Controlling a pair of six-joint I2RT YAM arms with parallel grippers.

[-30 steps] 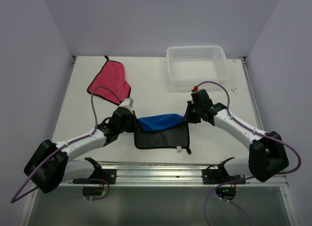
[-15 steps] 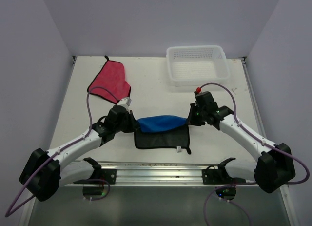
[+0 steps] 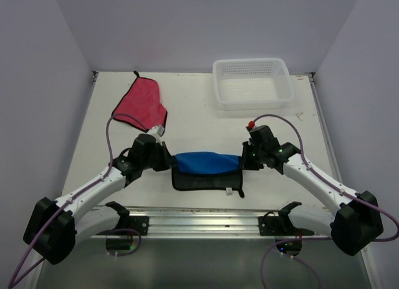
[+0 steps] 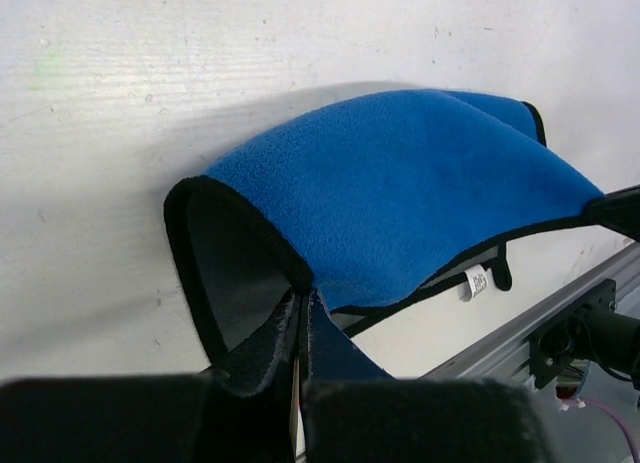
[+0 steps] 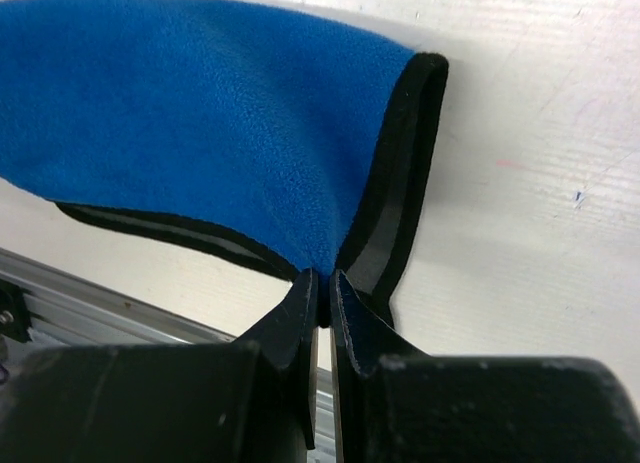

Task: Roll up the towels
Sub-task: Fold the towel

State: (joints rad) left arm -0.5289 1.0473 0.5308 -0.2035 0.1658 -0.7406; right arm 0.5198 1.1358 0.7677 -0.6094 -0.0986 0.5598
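Note:
The blue towel [image 3: 207,163] lies at the table's near middle, its far edge lifted and folded over toward the front, with its dark grey underside [image 3: 206,180] flat beneath. My left gripper [image 3: 169,162] is shut on the towel's left corner [image 4: 303,293], where the black edging meets the blue fleece [image 4: 400,193]. On the other side, my right gripper [image 3: 243,161] is shut on the right corner [image 5: 322,278], and the blue fleece [image 5: 200,113] arches away from it. The pink-red towel [image 3: 142,103] lies flat at the far left, away from both grippers.
A white mesh basket [image 3: 252,89] stands at the far right. A metal rail [image 3: 206,217] runs along the table's near edge just beyond the towel's white tag [image 3: 229,190]. Purple walls close in the table's left, back and right.
Both grippers have moved toward the near edge, carrying the blue fold further over the dark flat part. The pink-red towel and basket have not moved.

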